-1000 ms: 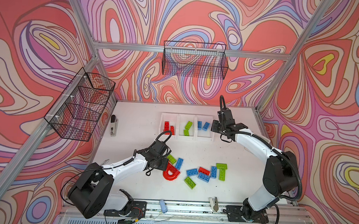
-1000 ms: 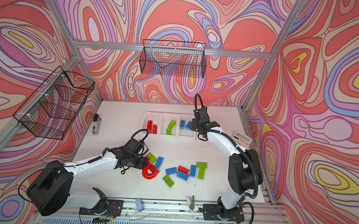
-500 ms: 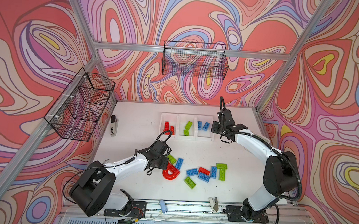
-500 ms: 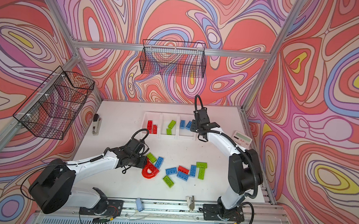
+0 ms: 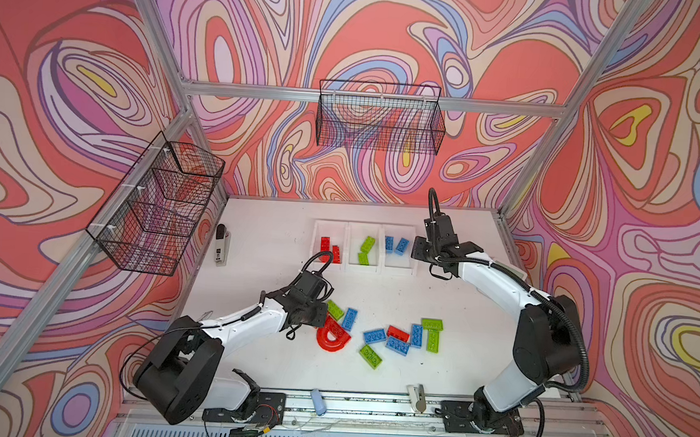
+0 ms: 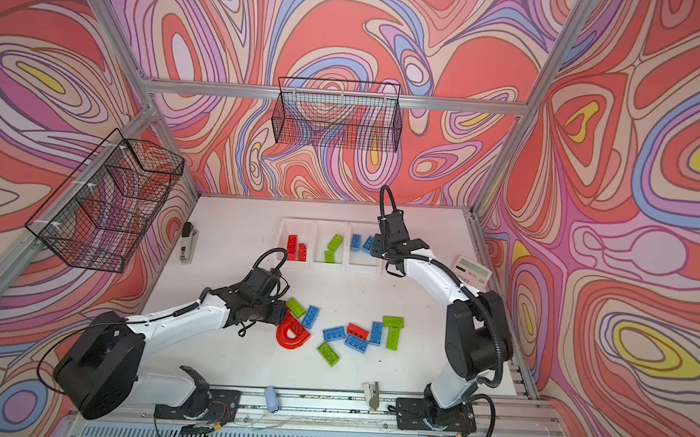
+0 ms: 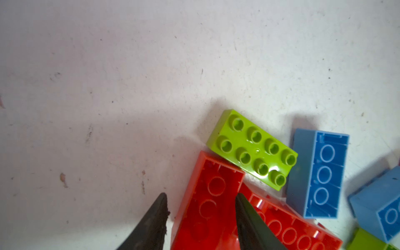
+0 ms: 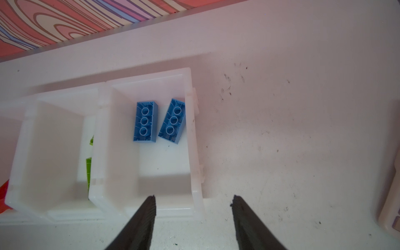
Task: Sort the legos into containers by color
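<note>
Straddling an upturned red brick (image 5: 336, 328) in the pile at lower centre of a top view, the part-open left pincer (image 7: 200, 195) grips nothing yet; it likely must pinch, lift, then carry it to the red-holding bin (image 5: 316, 242).

Walls (image 5: 372, 33) swirl red, pink, lilac, blue and yellow. Counter (image 5: 280, 240) and bins (image 8: 54, 151) are white; baskets (image 5: 379, 125) black mesh; bricks (image 5: 374, 336) red, lime, blue; arms (image 5: 494, 278) white and black.

Row of containers (image 5: 362, 269) behind loose legos (image 5: 397, 346), stapler (image 5: 221, 246) to their left, calculator (image 6: 472, 270) right
</note>
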Motion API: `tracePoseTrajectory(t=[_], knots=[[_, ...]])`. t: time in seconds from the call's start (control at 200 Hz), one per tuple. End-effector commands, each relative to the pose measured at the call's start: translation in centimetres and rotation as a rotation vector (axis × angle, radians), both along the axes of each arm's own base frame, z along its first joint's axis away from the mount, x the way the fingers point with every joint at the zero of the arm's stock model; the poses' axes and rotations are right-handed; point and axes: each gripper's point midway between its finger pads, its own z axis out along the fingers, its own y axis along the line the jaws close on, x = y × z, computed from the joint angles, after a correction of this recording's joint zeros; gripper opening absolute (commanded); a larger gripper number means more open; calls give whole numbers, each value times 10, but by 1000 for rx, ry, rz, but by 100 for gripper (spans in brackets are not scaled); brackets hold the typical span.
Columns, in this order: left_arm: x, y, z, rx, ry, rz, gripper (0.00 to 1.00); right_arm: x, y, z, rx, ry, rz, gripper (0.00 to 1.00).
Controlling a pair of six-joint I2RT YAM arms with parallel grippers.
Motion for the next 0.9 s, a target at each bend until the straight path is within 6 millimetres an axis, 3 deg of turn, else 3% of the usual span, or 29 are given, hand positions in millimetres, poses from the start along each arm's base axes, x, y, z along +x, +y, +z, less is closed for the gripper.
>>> tracePoseTrajectory(t=[0.0,0.606,0.896], knots=[[-1,11,0,6,-1,34,52,-2,-1,7,24,-13,-6,60],[-1,7,-8,-13,21,29,51,-3,1,0,37,5,-5,59],[0,9,-15,0,36,60,40,-4,0,0,28,5,-5,59]])
